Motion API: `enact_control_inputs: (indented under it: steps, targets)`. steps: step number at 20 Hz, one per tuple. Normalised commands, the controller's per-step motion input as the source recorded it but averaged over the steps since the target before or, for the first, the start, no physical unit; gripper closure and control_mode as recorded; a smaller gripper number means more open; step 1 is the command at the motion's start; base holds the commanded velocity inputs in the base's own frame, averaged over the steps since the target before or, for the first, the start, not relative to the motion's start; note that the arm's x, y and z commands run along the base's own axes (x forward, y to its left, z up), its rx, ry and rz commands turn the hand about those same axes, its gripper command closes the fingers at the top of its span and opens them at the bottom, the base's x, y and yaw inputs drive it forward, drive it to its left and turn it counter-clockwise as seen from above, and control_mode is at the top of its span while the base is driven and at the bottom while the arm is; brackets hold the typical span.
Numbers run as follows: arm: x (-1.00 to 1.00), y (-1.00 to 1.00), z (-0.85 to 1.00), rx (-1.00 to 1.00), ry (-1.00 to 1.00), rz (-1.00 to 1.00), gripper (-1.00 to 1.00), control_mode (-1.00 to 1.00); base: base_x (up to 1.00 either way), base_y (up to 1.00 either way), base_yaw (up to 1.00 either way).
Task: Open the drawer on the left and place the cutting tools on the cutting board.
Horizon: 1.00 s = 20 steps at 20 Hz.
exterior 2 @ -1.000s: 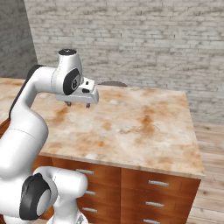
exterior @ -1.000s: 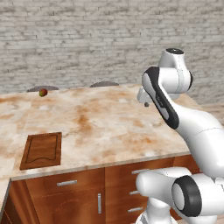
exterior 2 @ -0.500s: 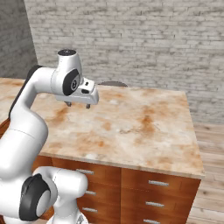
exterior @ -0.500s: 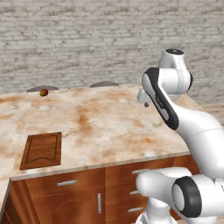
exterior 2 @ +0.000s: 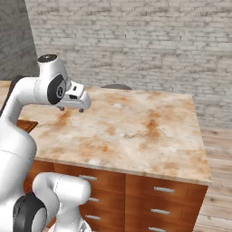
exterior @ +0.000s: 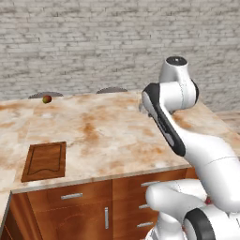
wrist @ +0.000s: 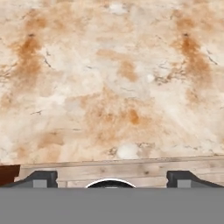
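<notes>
Moved left since before: gripper (exterior 2: 71, 108) hanging at left of frame over countertop (exterior 2: 136, 131), fingers wide apart. Cutting board (exterior: 45, 161) lower left, drawer (exterior: 65, 195) shut.

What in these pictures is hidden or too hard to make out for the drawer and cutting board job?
- The cutting tools: presumably inside the shut drawer, behind its wooden front, left base view.
- Cutting board: right base view, mostly hidden behind the white arm; shown whole in the left base view.
- Gripper: left base view, hidden behind the arm's own link.
- Small fruit: too small to identify.
</notes>
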Motion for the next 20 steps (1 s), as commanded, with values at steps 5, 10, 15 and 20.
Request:
enact_control_inputs:
  steps: [5, 10, 15, 20]
  targets:
    - [-0.19, 1.0, -0.52, -0.34, -0.07, 0.08, -1.0, -1.0, 0.0, 0.0, 0.0]
    - [-0.04, 1.0, -0.55, -0.28, -0.02, 0.19, -1.0, -1.0, 0.0, 0.0, 0.0]
    - [-0.03, 0.94, -0.53, -0.21, -0.14, 0.21, -1.0, -1.0, 0.0, 0.0, 0.0]
    - [-0.07, 0.85, -0.55, -0.33, -0.04, 0.18, -1.0, -1.0, 0.0, 0.0, 0.0]
